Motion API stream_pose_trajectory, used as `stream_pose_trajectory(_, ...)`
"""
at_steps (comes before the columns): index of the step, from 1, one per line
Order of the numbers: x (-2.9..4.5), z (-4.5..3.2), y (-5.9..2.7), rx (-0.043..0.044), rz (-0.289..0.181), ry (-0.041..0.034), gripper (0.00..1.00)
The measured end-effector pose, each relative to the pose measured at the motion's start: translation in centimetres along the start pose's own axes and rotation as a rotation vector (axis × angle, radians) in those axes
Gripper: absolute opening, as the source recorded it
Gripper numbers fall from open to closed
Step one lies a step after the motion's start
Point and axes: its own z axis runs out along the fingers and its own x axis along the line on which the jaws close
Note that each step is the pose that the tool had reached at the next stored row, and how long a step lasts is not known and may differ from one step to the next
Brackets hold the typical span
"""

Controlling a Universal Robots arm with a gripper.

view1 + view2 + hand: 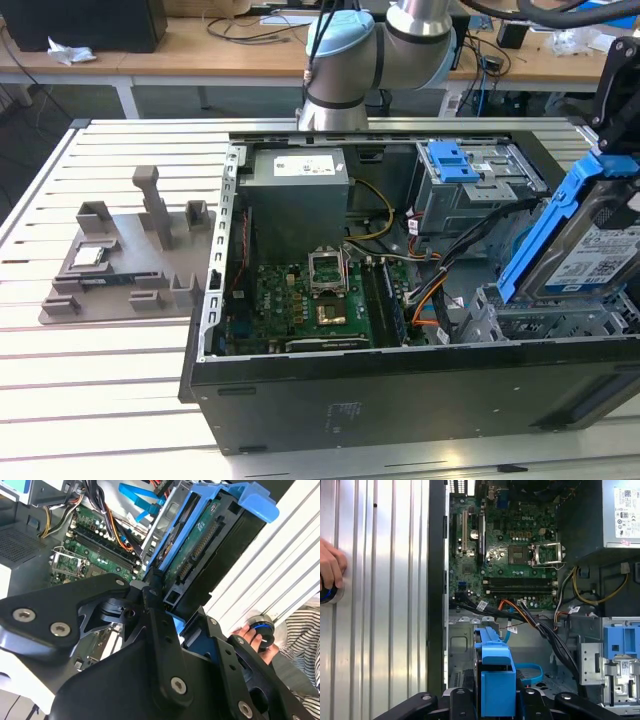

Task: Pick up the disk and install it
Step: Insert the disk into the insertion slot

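Second wrist view shows the tool (175, 616) pressed onto the disk (197, 540). Its black fingers (152, 605) pinch the blue rail frame at one end, and in the first wrist view the same frame sits tightly between them. In the exterior view the disk (598, 245) hangs in the air, strongly tilted, over the corner of the open computer case (400, 390) at the exterior view's right. It is above the metal bay (500, 325) and not yet inside it.

I judge three risks. First, the grip is on plastic and only at one end, so the disk may turn or slip in the fingers if an edge touches metal. Second, because the disk is tilted, a rail could catch on the bay wall and jam. Third, the orange and black cables (440, 295) lie just beside the bay, and one of them could be trapped or pulled under the disk. The motherboard (300, 305) is also near, so a dropped disk may hit it.

A person's hand (329, 572) rests on a round button (327, 596) on the tabletop (385, 605), well apart from the case.
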Motion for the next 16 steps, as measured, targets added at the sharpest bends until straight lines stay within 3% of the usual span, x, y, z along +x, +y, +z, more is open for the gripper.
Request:
stream_pose_trajectory(3, -0.03, 0.23, 0.28, 0.0, 0.0, 0.0, 0.36)
stream_pose_trajectory(8, -0.73, 0.62, 0.27, 0.0002, 0.005, -0.0001, 0.36)
stream_pose_trajectory(16, -0.69, 1.81, 0.2, 0.0002, 0.005, 0.0, 0.36)
